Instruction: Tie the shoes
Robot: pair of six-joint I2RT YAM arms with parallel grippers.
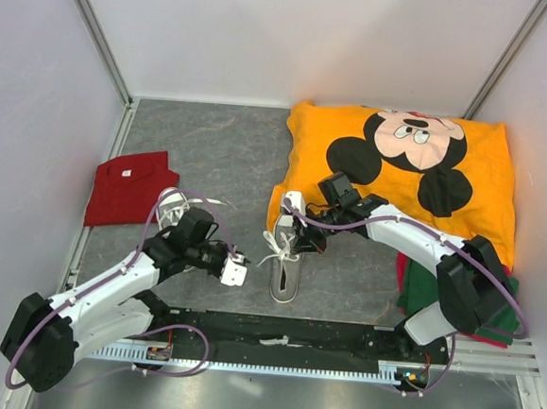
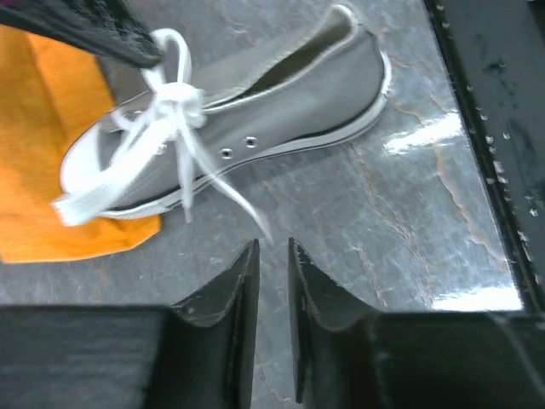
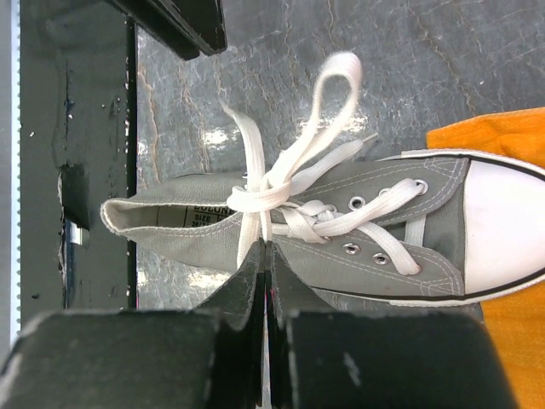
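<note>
Grey canvas low-top sneaker with white toe cap [image 1: 286, 267] lies on its sole mid grey marbled surface [image 1: 211, 152], toe on the orange Mickey Mouse print fabric [image 1: 484, 174], heel toward the arm bases. Right hand [image 3: 266, 251] is closed tight, pinching a white lace [image 3: 252, 226] just below the knot. Left hand [image 2: 272, 247] is parted by a narrow gap, empty, just beside the sneaker. Second grey sneaker [image 1: 167, 210] is partly hidden behind the left arm.

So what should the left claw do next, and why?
Probably ease forward and close on the loose lace end just ahead of it. The left claw is slightly open and empty, while the right claw pinches the other strand by the loose knot.
</note>
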